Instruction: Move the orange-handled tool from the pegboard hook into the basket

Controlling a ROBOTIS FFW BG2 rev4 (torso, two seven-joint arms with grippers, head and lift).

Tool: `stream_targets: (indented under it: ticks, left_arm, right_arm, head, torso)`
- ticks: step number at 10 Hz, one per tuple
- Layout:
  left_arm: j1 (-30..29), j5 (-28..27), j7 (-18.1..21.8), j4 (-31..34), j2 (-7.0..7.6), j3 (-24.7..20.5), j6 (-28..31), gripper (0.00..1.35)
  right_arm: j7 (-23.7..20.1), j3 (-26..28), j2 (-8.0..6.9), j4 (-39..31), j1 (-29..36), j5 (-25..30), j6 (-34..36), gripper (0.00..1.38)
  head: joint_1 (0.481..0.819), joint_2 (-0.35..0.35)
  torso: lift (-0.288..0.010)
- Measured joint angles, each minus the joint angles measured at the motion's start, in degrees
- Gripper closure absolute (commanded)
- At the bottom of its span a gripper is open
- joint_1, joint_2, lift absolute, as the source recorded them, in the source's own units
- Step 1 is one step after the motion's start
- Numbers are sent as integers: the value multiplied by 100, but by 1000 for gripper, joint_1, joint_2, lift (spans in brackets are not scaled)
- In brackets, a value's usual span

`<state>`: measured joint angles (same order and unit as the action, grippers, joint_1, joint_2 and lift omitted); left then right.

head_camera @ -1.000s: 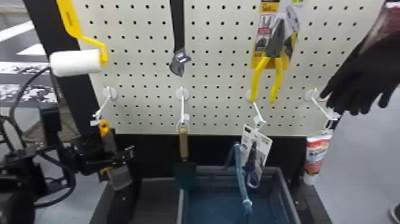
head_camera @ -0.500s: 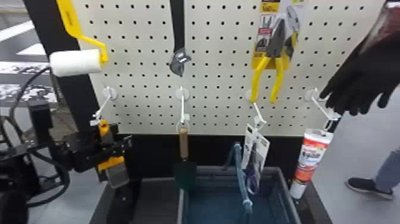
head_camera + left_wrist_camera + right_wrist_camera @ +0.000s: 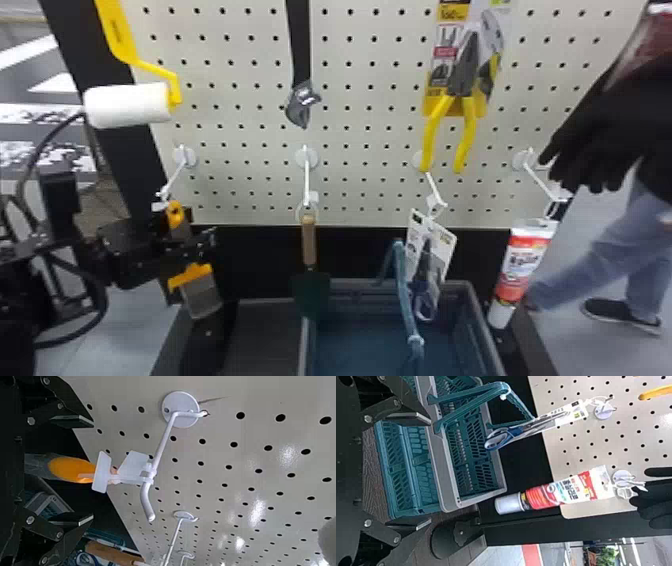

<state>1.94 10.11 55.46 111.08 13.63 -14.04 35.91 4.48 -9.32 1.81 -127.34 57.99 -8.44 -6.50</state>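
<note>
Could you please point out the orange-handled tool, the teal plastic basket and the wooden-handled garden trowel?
Orange-handled tool (image 3: 71,469): left wrist view, orange part of handle.
Basket (image 3: 440,467): right wrist view, grey rim.
Trowel (image 3: 309,242): head view, wooden handle.

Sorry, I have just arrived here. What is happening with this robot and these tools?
The robot's left end effector is at the orange-handled tool, its fingers open on either side of the handle. The tool is not yet gripped and hangs from the pegboard hook, so it is not yet in the basket. The right end effector is open and holds nothing.
</note>
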Motion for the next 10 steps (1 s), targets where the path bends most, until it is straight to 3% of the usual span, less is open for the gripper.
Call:
stream_targets:
  ticks: [7, 10]
  left_arm:
    - [-123, 13, 0, 66, -33, -78, 109, 455]
    - [-135, -2, -13, 79, -94, -81, 87, 673]
  right_arm:
    - [-36, 8, 4, 52, -48, -17, 0, 395]
    - [-44, 9, 4, 70, -49, -26, 0, 395]
  head:
    - [549, 0]
    - [549, 0]
  torso:
    - [-100]
    - [-100]
